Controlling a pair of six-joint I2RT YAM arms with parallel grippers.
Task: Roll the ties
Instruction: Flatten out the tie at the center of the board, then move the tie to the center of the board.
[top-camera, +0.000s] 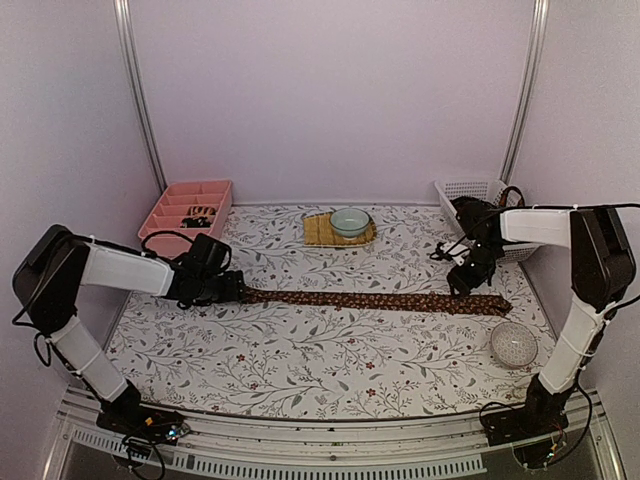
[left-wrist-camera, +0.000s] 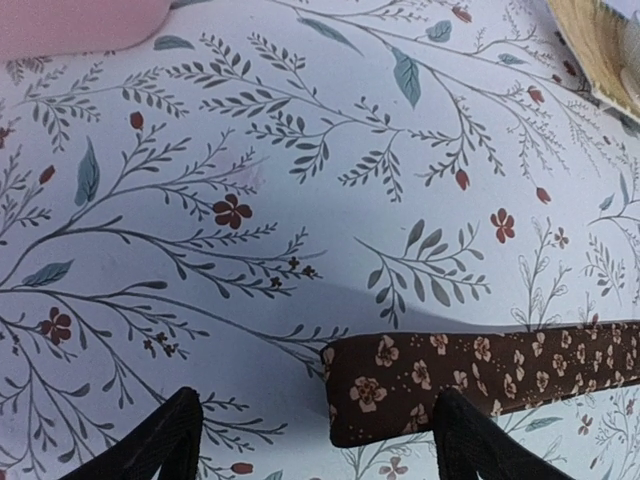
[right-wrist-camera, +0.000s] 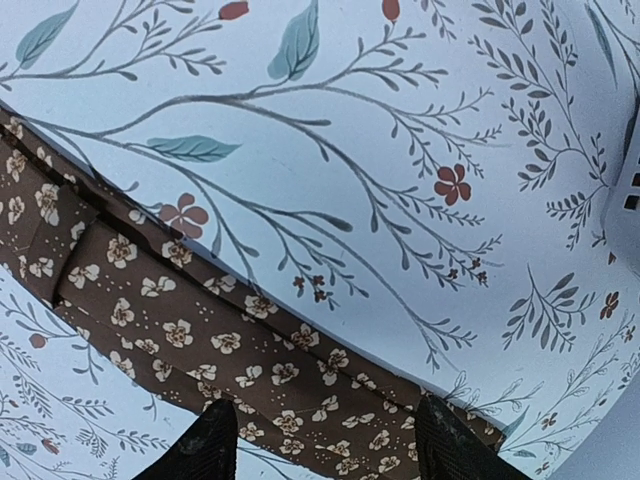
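Top view, bottom of pic: the 2 arm bases sit at the table (top-camera: 300, 370) edge, L one at bottom left, R one at bottom right. The table has a white cloth w/ leaves & small red flowers. A bit up from the R base, at lower right, sits a small clear round dish (top-camera: 513, 343).

Mid pic: one long tie (top-camera: 380, 300) lies flat & straight across the middle, left to right. It's dark brown w/ tiny light flowers. It's not rolled at all. Thin end at the left, wide pointy end at the right.

The L gripper (top-camera: 232, 288) is down low at the thin end. In the L wrist view its 2 black fingers (left-wrist-camera: 165, 440) sit at the bottom of the pic, spread wide. The tie's square end lies btwn them. The right-side finger covers a bit of the tie's lower edge; the left-side one is over bare cloth. The jaws are wide apart & pinch nothing.

The R gripper (top-camera: 462, 283) is down low over the wide end, mid right. In the R wrist view its fingers (right-wrist-camera: 210, 450) poke up at the bottom of the pic w/ the tie running btwn them. They stand apart & hold nothing.

Farther back: a yellow mat (top-camera: 316, 235) at top middle w/ a pale green bowl (top-camera: 349, 221) on it. A pink tray (top-camera: 160, 232) w/ slots is at upper left; small dark bits (top-camera: 198, 215) sit in one slot, too small to tell what. A white basket (top-camera: 478, 188) is at upper right, just behind the R arm.
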